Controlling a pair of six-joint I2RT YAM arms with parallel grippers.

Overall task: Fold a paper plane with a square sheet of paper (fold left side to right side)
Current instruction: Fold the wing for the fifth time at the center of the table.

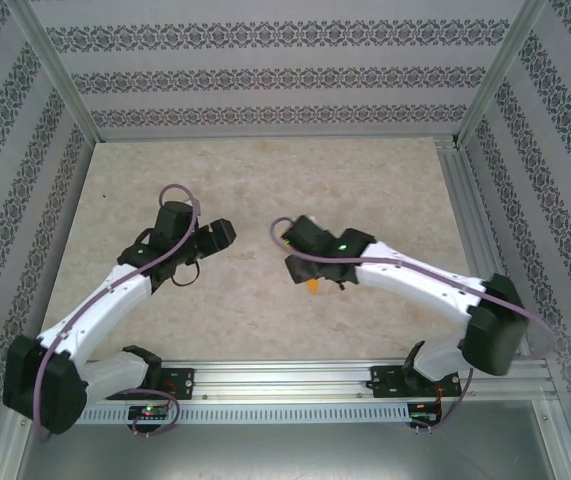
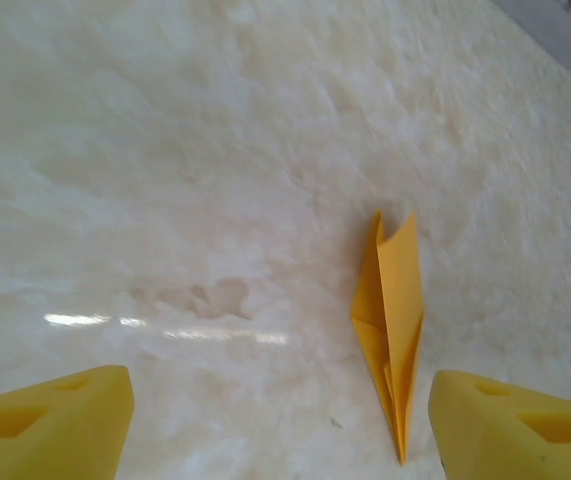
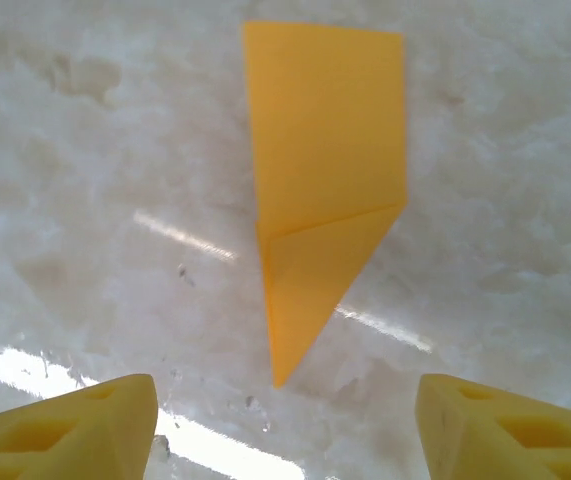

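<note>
Item under inspection: the paper plane point(image 1: 312, 286) point(image 3: 325, 170), plain orange-yellow, lies folded on the marbled beige table point(image 1: 265, 170), touched by neither gripper. In the right wrist view it is a narrow wedge with one diagonal crease, its blunt end far from the camera and its point towards it. The right gripper point(image 1: 297, 262) point(image 3: 283, 400) hangs directly over the plane, jaws wide apart, and its yellow fingers point(image 3: 75, 435) flank the plane's point without contact. The left gripper point(image 1: 221, 236) point(image 2: 280, 400) stands well to the left of the plane, also spread wide and holding nothing. In its view the plane point(image 2: 390, 340) lies just beside the right-hand finger point(image 2: 515, 425), with its far flaps slightly parted.
</note>
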